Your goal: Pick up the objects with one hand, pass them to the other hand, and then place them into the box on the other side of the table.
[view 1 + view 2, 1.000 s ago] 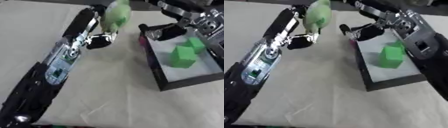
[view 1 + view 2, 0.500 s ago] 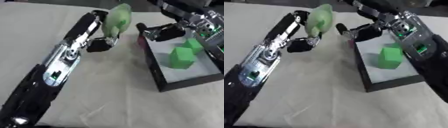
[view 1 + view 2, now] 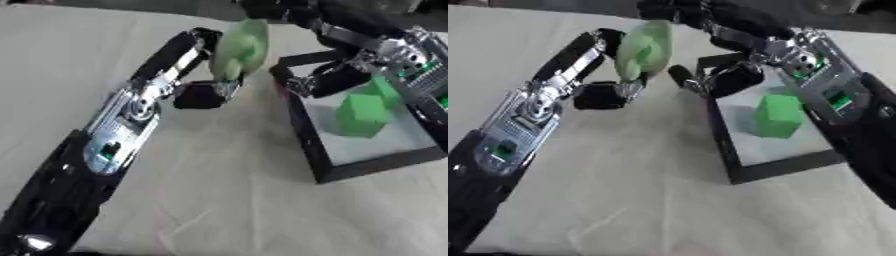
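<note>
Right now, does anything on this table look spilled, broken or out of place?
Nothing stands out. The left hand holds a pale green object up beside the black box, the right hand is close by it, and a green cube sits tilted inside the box. Nothing looks spilled or damaged.

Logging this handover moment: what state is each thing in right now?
Left hand: curled round the pale green object, holding it up.
Pale green object: held off the table, beside the box.
Right hand: over the box's far left corner, holding nothing.
Box: open.
Green cube: lying inside the box.
</note>
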